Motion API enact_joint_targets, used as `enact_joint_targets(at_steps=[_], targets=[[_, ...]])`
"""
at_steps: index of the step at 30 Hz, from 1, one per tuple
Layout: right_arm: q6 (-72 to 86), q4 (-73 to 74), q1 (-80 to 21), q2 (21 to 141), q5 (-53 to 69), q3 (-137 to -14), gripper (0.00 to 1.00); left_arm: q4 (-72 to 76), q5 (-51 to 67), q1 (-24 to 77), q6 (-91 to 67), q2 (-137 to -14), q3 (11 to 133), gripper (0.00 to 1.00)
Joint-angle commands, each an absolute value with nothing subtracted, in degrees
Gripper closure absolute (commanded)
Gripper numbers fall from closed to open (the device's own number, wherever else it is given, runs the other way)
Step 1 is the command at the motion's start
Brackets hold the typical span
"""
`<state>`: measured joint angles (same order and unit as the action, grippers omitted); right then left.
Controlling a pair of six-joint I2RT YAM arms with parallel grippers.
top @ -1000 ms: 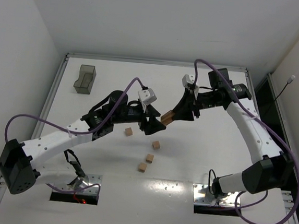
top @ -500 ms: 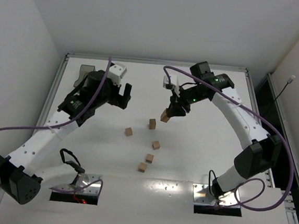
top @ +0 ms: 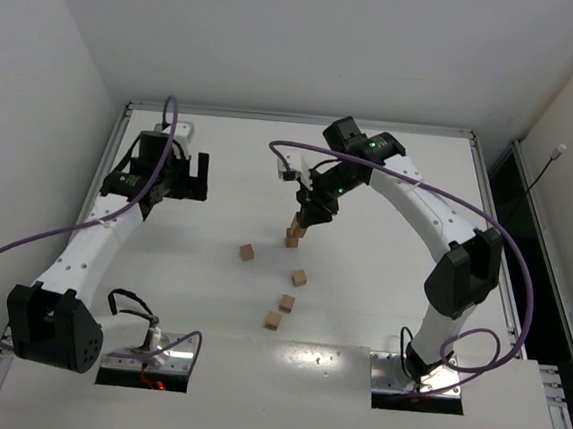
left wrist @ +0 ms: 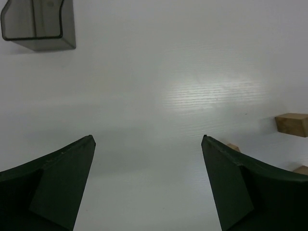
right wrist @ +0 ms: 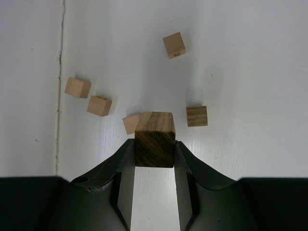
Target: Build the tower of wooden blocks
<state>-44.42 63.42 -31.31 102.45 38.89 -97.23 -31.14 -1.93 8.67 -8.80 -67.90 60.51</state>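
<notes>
I've got the R tool [right wrist: 154, 143] clamped on a dark wood block [right wrist: 154, 137], high over the table. L tool [left wrist: 147, 140] gapes wide, nothing in it.

Robotics lab test cell: two white-and-black robot arms, the left arm [top: 83, 247] and the right arm [top: 437, 213], stand bolted to metal plates [top: 393, 369] at the near edge of a white table [top: 378, 313] with a raised metal rim, boxed in by plain white walls [top: 281, 43]. Purple cables [top: 7, 253] loop off the arms. Small wood blocks [top: 299, 277] lie mid-table, and a grey plastic tray [left wrist: 38, 29] sits far left.
</notes>
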Motion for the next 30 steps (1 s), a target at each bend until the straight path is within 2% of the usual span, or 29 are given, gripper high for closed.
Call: enact_joint_targets(at_steps=[1, 5, 10, 16, 30], targets=[[-48.6, 65.7, -32.8, 104.0, 36.9, -100.5, 1.00, -32.3, 5.7, 2.9, -11.2, -69.6, 64.4, 0.10], [-49.7, 66.4, -34.1, 105.6, 34.1, -102.4, 1.00, -32.3, 13.5, -2.2, -11.8, -70.7, 65.1, 0.10], [-48.3, 61.1, -34.6, 106.1, 31.3, -100.4, 1.00, -32.4, 17.7, -5.3, -11.7, -72.7, 65.9, 0.10], [-46.3, 54.4, -34.6, 106.1, 28.6, -97.1, 1.00, -31.7, 20.5, -7.9, -11.7, -72.7, 65.2, 0.10], [-49.1, 60.6, -34.6, 114.3, 30.0, -103.8, 1.00, -31.7, 22.1, -7.9, -11.7, -74.5, 66.4, 0.10]])
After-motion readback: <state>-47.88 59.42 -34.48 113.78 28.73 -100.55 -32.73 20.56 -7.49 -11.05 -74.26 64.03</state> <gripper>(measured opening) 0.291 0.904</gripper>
